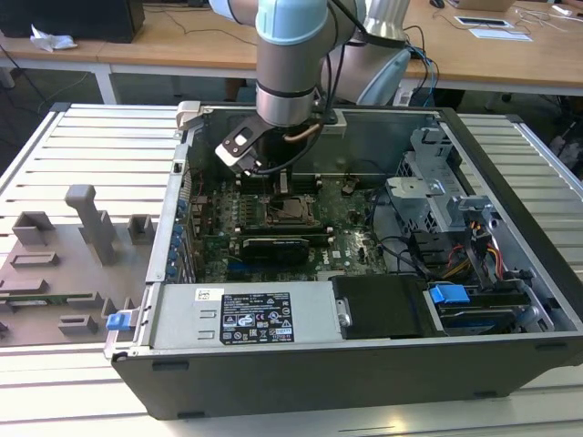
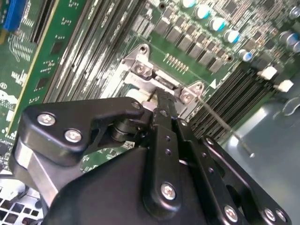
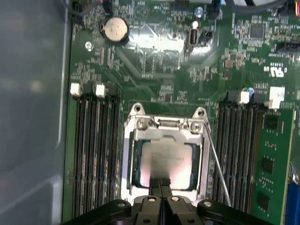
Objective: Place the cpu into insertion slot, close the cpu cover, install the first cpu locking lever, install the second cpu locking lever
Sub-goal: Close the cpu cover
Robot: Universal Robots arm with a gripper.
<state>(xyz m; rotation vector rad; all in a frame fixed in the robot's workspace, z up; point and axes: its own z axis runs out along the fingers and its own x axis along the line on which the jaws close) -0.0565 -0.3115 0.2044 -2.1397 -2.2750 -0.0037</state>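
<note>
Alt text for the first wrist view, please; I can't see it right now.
The hand, fingers shut together, is over one edge of the cpu, which sits in the insertion slot with the cpu cover framing it. A thin metal lever slants beside the slot, and memory slots flank it on the green motherboard.

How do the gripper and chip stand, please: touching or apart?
Cannot tell: in the first wrist view the gripper overlaps the chip, hiding any gap.
</note>
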